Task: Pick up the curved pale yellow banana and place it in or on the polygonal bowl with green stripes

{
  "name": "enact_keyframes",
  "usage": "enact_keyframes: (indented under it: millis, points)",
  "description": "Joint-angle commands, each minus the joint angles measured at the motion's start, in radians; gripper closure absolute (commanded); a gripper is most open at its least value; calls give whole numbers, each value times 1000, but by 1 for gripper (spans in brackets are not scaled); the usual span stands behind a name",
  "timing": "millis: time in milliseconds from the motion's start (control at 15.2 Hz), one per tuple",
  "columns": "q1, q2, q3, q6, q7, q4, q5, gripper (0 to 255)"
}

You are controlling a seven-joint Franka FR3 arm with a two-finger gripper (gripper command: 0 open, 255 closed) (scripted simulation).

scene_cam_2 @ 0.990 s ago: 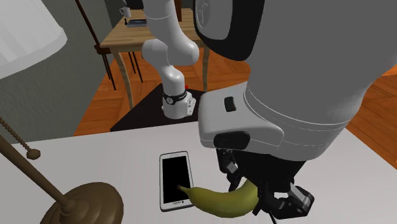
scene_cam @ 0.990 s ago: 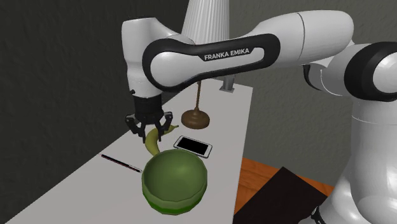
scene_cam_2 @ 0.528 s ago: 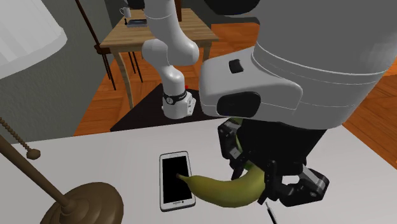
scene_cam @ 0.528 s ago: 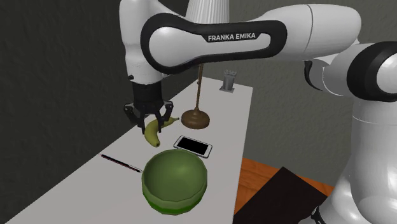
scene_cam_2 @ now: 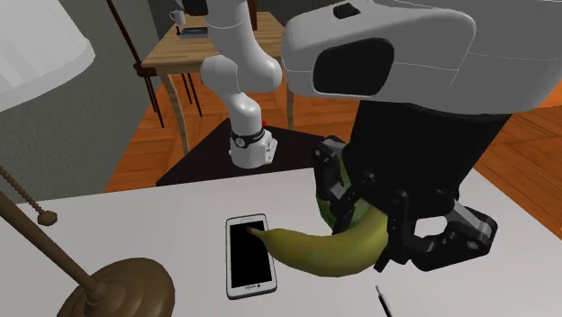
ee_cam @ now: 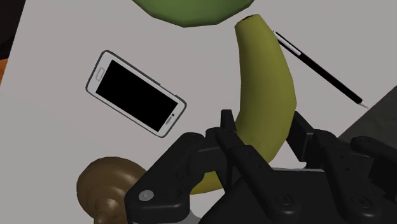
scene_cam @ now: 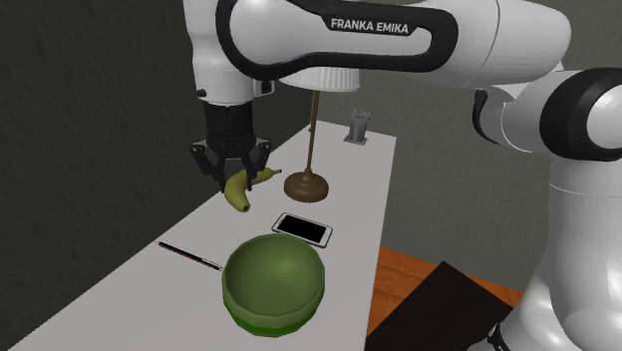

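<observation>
One curved, yellow-green banana (scene_cam: pixel 239 189) hangs in the black gripper (scene_cam: pixel 237 179), whose two fingers pinch it at about mid-length. It is off the white tabletop (scene_cam: pixel 120 289), in the air over the stretch between the lamp base (scene_cam: pixel 307 185) and the pen (scene_cam: pixel 189 255).

In the second exterior view the banana (scene_cam_2: pixel 324 252) lies roughly level in the gripper (scene_cam_2: pixel 378 230), its pointed tip reaching over the phone (scene_cam_2: pixel 248 257) below. In the wrist view the fingers clasp the banana (ee_cam: pixel 264 95) from both sides, and its free end points towards the bowl (ee_cam: pixel 188 9).

The green, faceted bowl (scene_cam: pixel 261 317) stands upright on the tabletop near the long edge that faces the stand, well apart from the banana. The white-framed phone (scene_cam: pixel 302 229) lies flat, screen up, just beyond the bowl along that same edge, and the lamp base stands farther along the tabletop behind the phone. The thin black pen lies near the opposite long edge, beside the bowl but not touching it. A small grey cup-like thing (scene_cam: pixel 359 127) stands at the far corner of the tabletop.
</observation>
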Motion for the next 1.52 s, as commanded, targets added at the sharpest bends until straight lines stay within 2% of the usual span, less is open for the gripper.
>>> enact_keyframes:
  millis: [0, 198, 528, 990, 1452]
  points:
    - [9, 6, 0, -34, -1, 40, -3, 255]
    - [19, 17, 0, -69, -2, 86, -9, 255]
    - [1, -139, 41, -2, 61, -125, 67, 255]
    - [18, -311, 92, 45, 145, -317, 165, 255]
    - [17, -339, 96, 131, 153, -426, 182, 255]
